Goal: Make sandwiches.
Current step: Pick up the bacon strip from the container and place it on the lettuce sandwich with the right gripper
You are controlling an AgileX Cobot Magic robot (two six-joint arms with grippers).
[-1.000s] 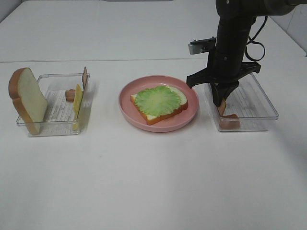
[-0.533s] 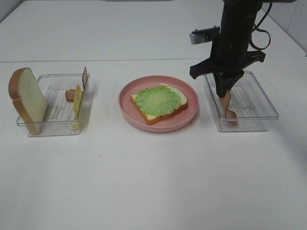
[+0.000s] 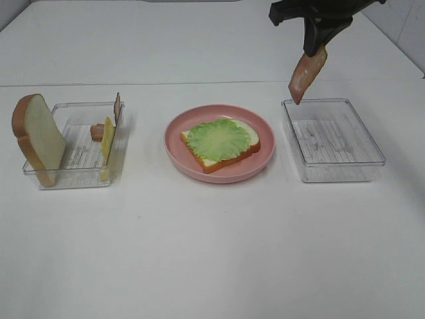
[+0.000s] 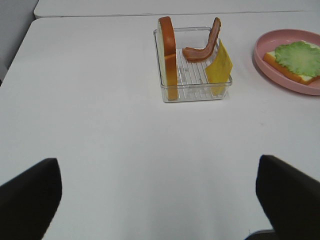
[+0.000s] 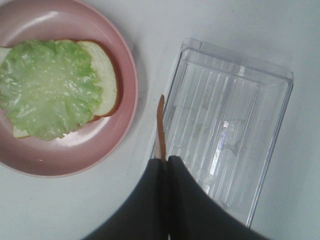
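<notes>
Layout: the white table (image 3: 199, 252) carries a clear left tray (image 3: 80, 105), a pink plate (image 3: 219, 176) at centre and a clear right tray (image 3: 335, 143), all well apart. The left tray holds an upright bread slice (image 3: 40, 136), a cheese slice (image 3: 107, 139) on edge and a spare bacon piece (image 3: 98, 131). Nothing shows in the right tray. The sandwich (image 3: 218, 138) lies on the plate and so far consists of one toast slice under a lettuce leaf. No bacon, cheese or top slice is on it.

Step in hand, as judged: transfer of bacon to the sandwich. A bacon strip (image 3: 307, 74) hangs in the air from the right gripper (image 3: 319, 48), above the plate-side rear corner of the right tray and clear of tray and table.

Next move, as judged: carry the strip across over the plate and lower it. Because the strip dangles by one end, it needs laying along its length on the lettuce before release, or it may land on end and fold.

Right arm: high, largely out of the overhead view, gripper pointing down. Its jaws are pinched together on the strip's upper end. The wrist view shows the strip edge-on between plate rim and tray wall.

Left gripper (image 4: 157, 165): high over bare table, short of the left tray, jaws spread wide with nothing between them.
</notes>
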